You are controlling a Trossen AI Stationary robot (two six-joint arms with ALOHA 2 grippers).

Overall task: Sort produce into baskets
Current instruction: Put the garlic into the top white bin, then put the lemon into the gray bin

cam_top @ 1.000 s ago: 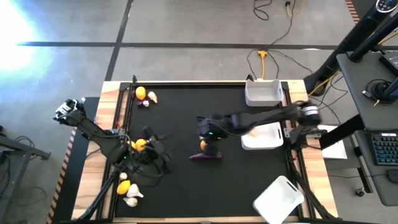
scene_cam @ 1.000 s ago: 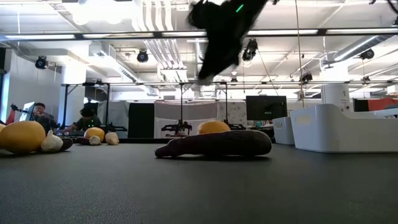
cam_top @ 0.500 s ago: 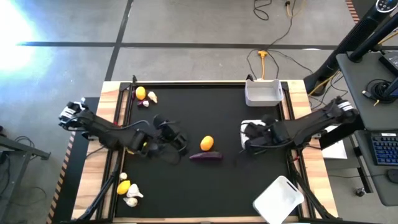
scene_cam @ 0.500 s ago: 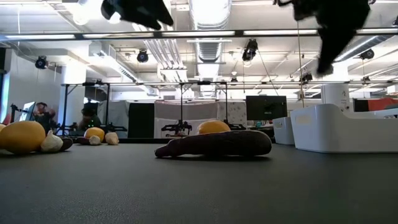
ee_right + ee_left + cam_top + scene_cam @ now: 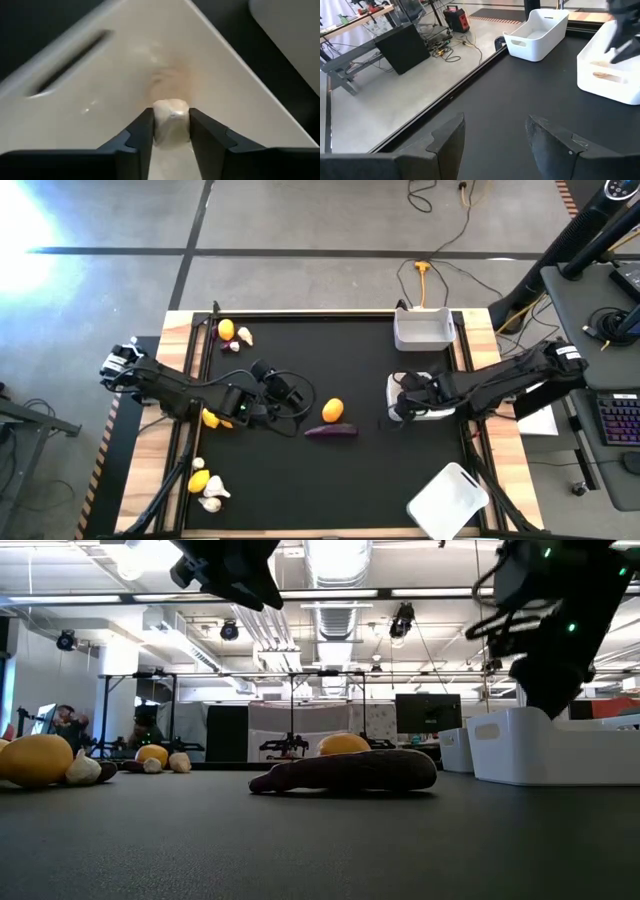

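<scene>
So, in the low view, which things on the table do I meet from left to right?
Big lemon → garlic bulb → smaller lemon → purple eggplant, with another lemon behind it → white basket.

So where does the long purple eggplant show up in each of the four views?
High view: eggplant on the black mat at centre, just below the lemon.
Low view: eggplant lies mid-picture, the lemon peeking up behind it.
Left wrist view: not in it.
Right wrist view: not in it.
Shared landmark: that lemon beside it.
</scene>
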